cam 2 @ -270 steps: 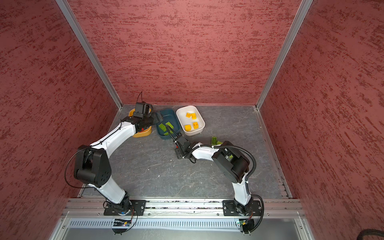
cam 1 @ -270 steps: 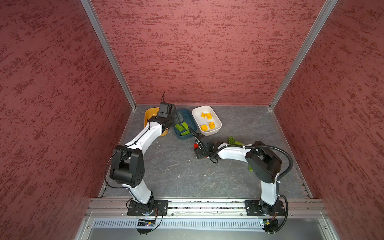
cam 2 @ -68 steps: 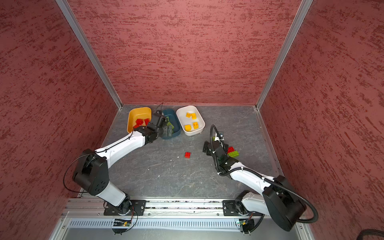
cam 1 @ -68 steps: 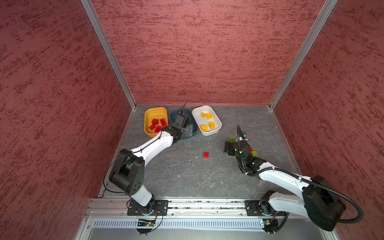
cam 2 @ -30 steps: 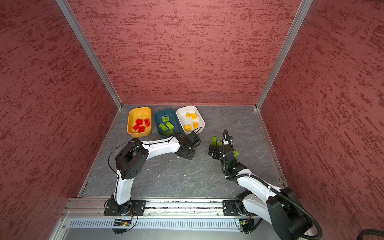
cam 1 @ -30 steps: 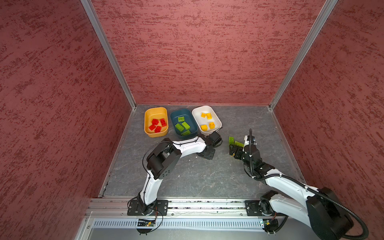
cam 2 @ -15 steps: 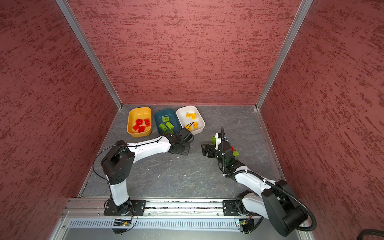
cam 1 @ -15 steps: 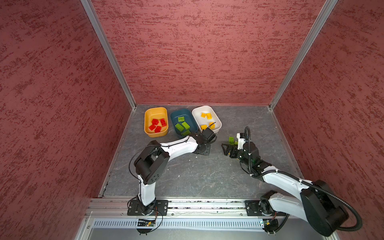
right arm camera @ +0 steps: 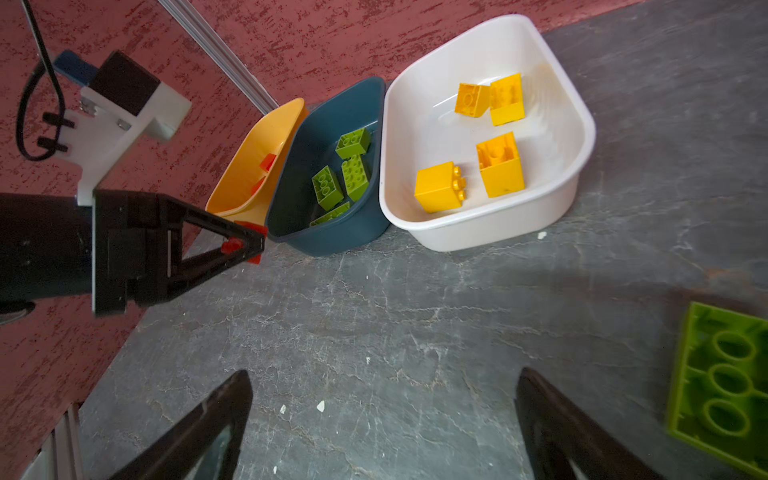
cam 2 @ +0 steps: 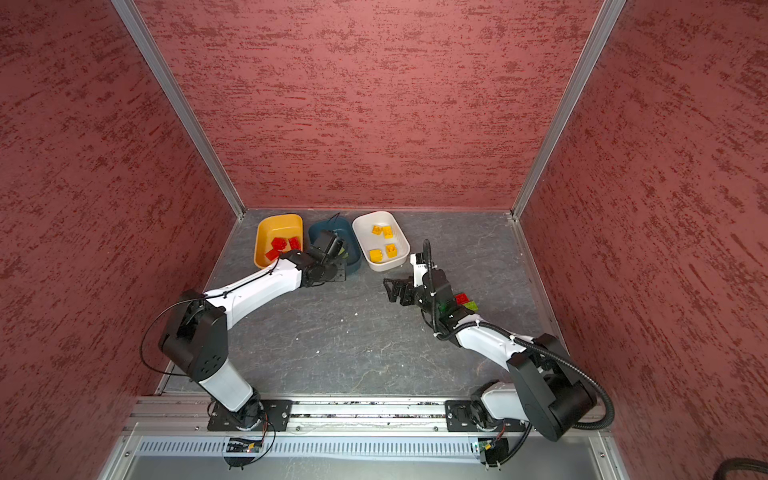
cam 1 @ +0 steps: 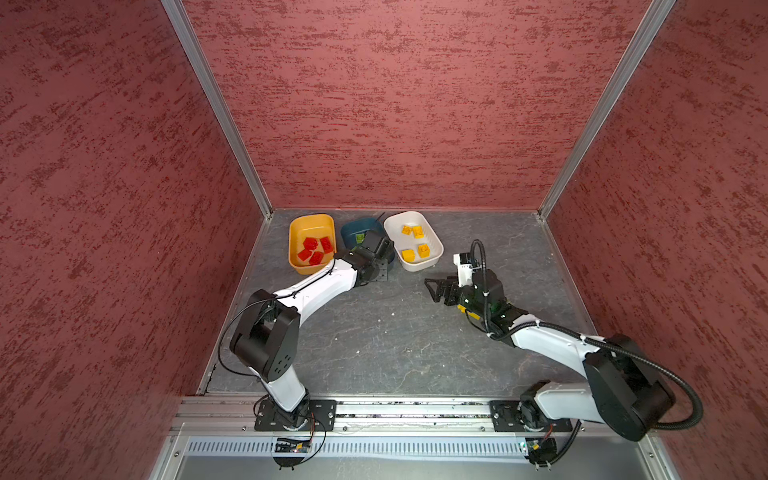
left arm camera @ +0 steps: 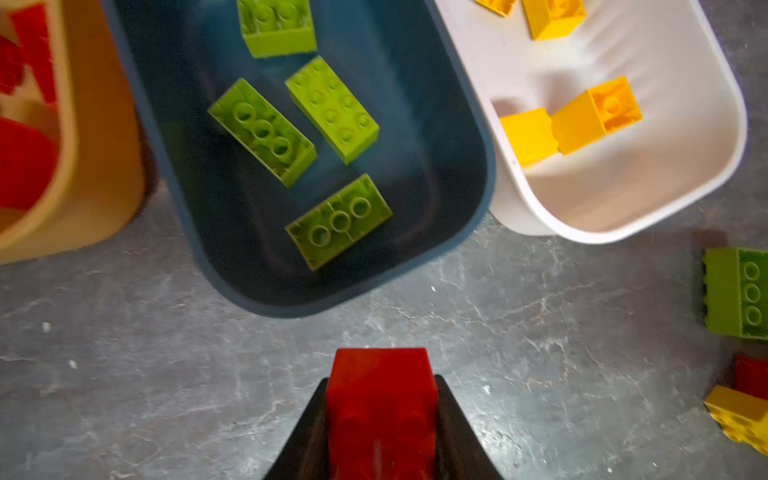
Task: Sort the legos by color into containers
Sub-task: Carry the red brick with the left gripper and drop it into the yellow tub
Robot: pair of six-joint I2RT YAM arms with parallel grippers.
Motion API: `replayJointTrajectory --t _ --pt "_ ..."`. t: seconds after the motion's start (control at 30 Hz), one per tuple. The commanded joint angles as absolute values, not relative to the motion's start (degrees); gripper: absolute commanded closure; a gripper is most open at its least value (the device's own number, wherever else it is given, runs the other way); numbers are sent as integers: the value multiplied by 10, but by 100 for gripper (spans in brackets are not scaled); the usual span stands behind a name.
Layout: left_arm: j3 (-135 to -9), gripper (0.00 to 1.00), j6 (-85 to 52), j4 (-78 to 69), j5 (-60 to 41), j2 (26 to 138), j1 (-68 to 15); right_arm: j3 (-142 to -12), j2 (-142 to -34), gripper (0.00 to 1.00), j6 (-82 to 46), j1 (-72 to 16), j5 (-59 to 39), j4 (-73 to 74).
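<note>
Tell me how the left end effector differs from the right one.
The left end effector is shut on a red brick; the right end effector is open and empty. The left is by the near end of the blue tub; the right is over bare floor beside a green brick. Both are black.

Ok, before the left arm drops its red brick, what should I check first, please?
1. Left jaws shut on the red brick: ok.
2. Brick above the mustard tub: not ok, it hangs before the teal tub.
3. Only red pieces in mustard tub: ok.
4. Right jaws open, empty: ok.
5. Arms apart: ok.
6. Table cleared: not ok, a green brick lies loose.
</note>
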State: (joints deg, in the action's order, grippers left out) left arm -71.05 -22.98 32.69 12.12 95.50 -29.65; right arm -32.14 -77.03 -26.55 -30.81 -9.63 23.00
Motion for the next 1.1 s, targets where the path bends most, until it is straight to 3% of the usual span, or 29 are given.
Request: replayJointTrajectory --t 0.0,0.4,0.73,0.97,1.07 --pt "-702 72 -200 293 148 941 -260 -342 -785 1 -260 -318 -101 255" --pt "-737 70 -173 232 186 999 -131 -353 -793 1 -279 -323 -16 219" --pt "-845 70 -159 253 229 1113 -82 -335 -768 1 -298 -323 30 200" --pt "-872 56 -168 284 201 1128 -60 -319 -746 1 -311 -324 72 182" --pt "-868 40 -166 288 196 1114 -61 -307 -736 1 -331 -323 121 176"
